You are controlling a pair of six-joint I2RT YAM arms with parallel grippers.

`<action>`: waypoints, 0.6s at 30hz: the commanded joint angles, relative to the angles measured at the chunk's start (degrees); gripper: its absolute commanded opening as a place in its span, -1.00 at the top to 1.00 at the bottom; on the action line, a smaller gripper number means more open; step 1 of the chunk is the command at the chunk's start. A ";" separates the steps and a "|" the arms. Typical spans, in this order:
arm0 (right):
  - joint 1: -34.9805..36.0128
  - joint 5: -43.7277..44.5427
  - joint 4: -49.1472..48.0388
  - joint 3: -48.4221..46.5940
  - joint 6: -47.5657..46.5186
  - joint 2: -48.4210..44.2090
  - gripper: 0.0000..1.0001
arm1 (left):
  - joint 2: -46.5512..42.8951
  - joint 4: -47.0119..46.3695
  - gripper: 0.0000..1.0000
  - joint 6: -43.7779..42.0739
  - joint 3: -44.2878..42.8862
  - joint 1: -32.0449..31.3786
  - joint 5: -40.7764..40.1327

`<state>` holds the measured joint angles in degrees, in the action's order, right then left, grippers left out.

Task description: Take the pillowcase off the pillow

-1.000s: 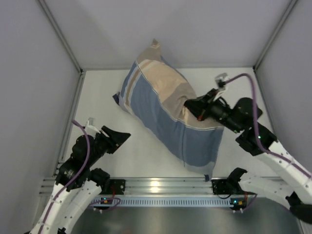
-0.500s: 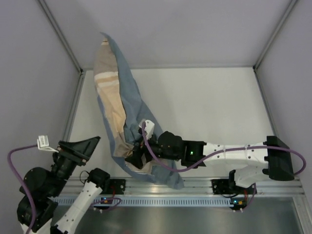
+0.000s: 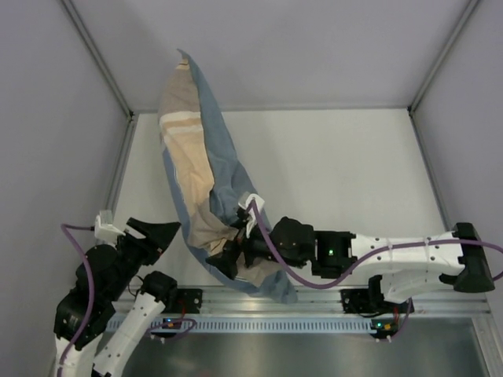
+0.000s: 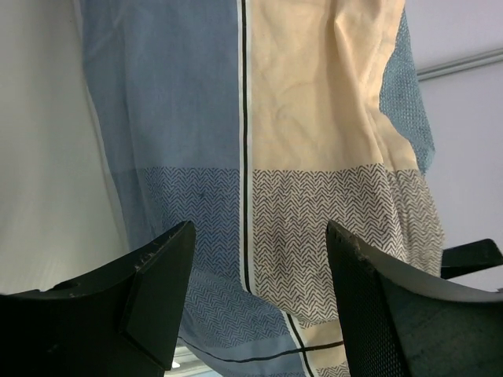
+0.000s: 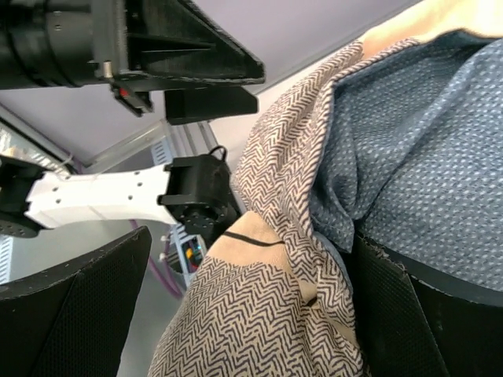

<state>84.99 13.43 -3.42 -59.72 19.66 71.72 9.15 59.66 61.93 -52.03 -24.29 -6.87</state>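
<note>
The pillowcase (image 3: 192, 173), blue-grey with a tan herringbone band, stands tilted at the table's left, its top leaning toward the back wall. The pillow is hidden. My right gripper (image 3: 228, 255) reaches across to the case's lower end; its jaws are open wide, with bunched fabric (image 5: 259, 314) bulging between them and brushing the right finger (image 5: 409, 314). My left gripper (image 3: 161, 232) hangs at the near left, open, pointing at the case. In the left wrist view the pillowcase (image 4: 299, 118) fills the middle, beyond the left gripper's fingers.
An aluminium rail (image 3: 259, 302) runs along the near edge, with both arm bases on it. Grey walls close in the left, back and right; a metal post (image 3: 98, 59) rises at the back left corner. The right arm (image 3: 393, 251) reaches across above the near table.
The pillowcase went from being held up over mid-table to standing at the left. The right arm swung across to its lower end and its jaws opened. The left gripper opened wider and shifted near the case.
</note>
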 commanded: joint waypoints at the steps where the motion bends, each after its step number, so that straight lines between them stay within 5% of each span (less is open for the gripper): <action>1: 0.18 5.37 5.43 -1.18 0.64 4.18 -0.99 | -1.15 -0.60 -0.43 0.56 0.00 0.39 -1.12; 10: 3.41 -0.16 3.44 -10.77 1.95 27.49 -0.90 | -2.65 1.07 -0.42 -0.58 -9.22 0.48 -2.36; 18: 8.61 8.01 0.52 -2.34 7.41 15.68 -0.97 | -0.09 1.60 -0.42 -1.72 -12.66 1.09 -1.56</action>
<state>92.38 15.16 -4.62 -65.08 23.94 95.70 6.90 60.53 61.43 -64.86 -23.90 -8.43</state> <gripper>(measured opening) 0.977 0.711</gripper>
